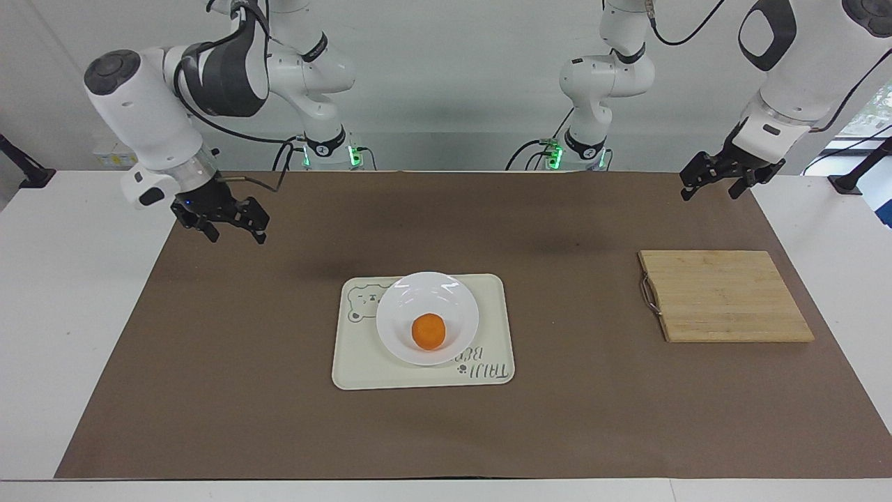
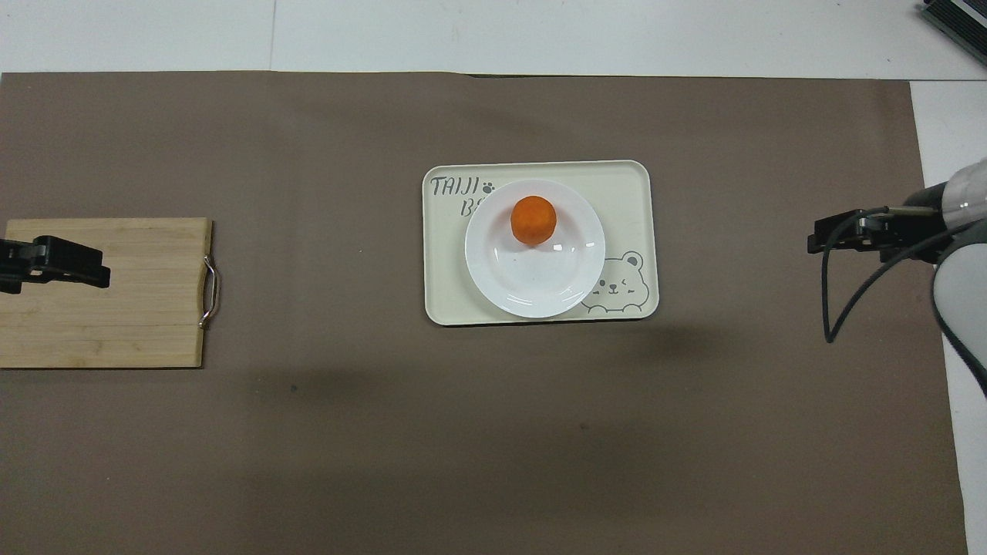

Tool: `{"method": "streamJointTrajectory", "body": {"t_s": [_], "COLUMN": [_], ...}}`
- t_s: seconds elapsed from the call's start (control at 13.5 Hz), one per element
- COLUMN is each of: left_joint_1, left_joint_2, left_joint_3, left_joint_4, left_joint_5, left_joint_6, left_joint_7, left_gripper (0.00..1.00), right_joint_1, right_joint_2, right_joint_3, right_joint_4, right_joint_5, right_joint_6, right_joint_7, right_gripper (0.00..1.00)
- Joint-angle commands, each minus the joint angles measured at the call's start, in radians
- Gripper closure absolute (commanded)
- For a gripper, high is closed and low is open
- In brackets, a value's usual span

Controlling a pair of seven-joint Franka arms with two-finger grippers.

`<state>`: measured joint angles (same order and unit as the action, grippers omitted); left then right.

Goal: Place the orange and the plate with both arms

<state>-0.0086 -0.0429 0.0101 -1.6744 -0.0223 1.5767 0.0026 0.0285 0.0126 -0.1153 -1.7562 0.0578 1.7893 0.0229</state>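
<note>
Brown mat covers the counter (image 1: 209, 390), white wall at the robots' end. Right tool (image 1: 221, 222) is up in the air over bare mat at the right arm's end, well apart from everything, fingers spread wide, holding and touching nothing. Out from it: cream tray (image 1: 362, 369) mid-mat, plate (image 1: 460, 307) on the tray, orange (image 1: 428, 330) in the plate. Left tool (image 1: 721, 178) waits high over the cutting board at the left arm's end, fingers apart, empty. Placement looks done, my read. Risks: orange sits loose in a shallow glossy dish, so any bump to tray or plate rolls it out; plate overhangs the bear print off-centre, so a low sweep by the right arm could clip its rim.
</note>
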Motion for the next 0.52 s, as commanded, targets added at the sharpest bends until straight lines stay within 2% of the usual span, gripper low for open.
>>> {"method": "streamJointTrajectory", "body": {"t_s": [0.0, 0.22, 0.37, 0.45], "left_joint_1": [0.002, 0.002, 0.001, 0.001], "left_joint_2": [-0.023, -0.023, -0.023, -0.023], "left_joint_3": [-0.001, -0.001, -0.001, -0.001], "left_joint_4": [-0.022, -0.022, -0.022, -0.022], "left_joint_5": [0.018, 0.018, 0.018, 0.016], "left_joint_6": [0.012, 0.012, 0.012, 0.012], "left_joint_7": [0.002, 0.002, 0.002, 0.002], "left_gripper": [0.0, 0.0, 0.0, 0.0], "right_joint_1": [-0.007, 0.001, 0.007, 0.007], "right_joint_2": [-0.045, -0.048, -0.049, -0.055], "right_joint_3": [0.013, 0.019, 0.026, 0.028], "right_joint_4": [0.03, 0.148, 0.208, 0.207], "right_joint_5": [-0.047, -0.044, -0.047, -0.041], "right_joint_6": [-0.065, -0.21, -0.264, -0.266], "right_joint_7": [0.019, 0.02, 0.02, 0.02], "right_gripper": [0.0, 0.0, 0.0, 0.0]}}
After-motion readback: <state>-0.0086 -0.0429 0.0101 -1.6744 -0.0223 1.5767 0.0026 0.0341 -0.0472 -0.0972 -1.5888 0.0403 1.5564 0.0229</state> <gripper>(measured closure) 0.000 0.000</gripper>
